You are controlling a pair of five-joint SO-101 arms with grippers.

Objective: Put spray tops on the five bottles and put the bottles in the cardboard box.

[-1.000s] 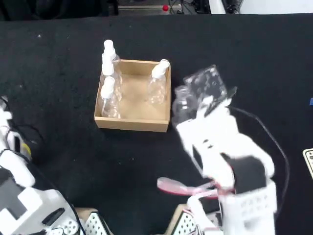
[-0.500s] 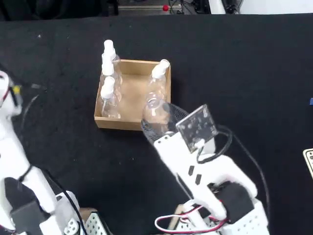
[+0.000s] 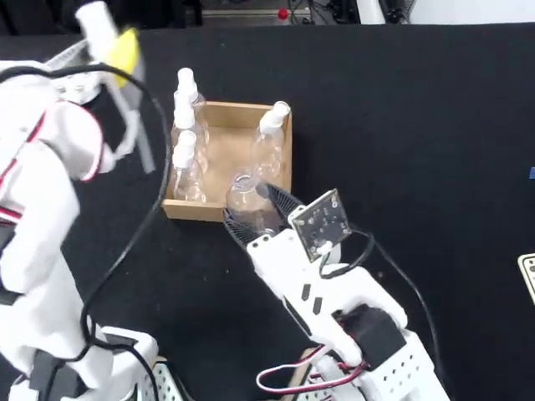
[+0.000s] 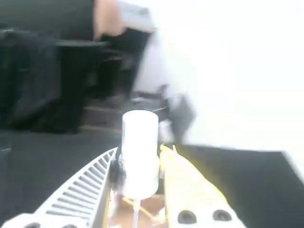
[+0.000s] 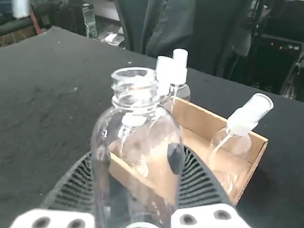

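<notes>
Uncapped clear plastic bottle [image 5: 137, 156] is sitting upright in the right claw [image 5: 137, 190], whose ribbed black fingers are clamping its belly from both sides. In the high view the bottle [image 3: 244, 200] is hanging at the near wall of the shallow brown cardboard box [image 3: 226, 213], with the right claw [image 3: 251, 213] reaching in from the near right. Whether it is over the inside or just outside cannot be told.

The left claw [image 4: 138, 164] is pinching a white spray top [image 4: 139, 152] between its fingers, the thin dip tube pointing down. In the high view the left claw [image 3: 109, 38] is raised well apart from the bottle, off to the box's far left.

Four capped bottles [image 3: 269, 142] are already standing in the box, three along one wall and one by the opposite wall, so this looks like the last pairing. To do it well, the bottle should probably be held steady and upright while the top is being lowered straight over the open neck. The tube needs to go in first, before any pressing or twisting, since an off-centre approach could knock the neck aside.

Everything is resting on a black counter [image 3: 418, 100], and a dark chair [image 5: 190, 28] is standing in the room beyond.
</notes>
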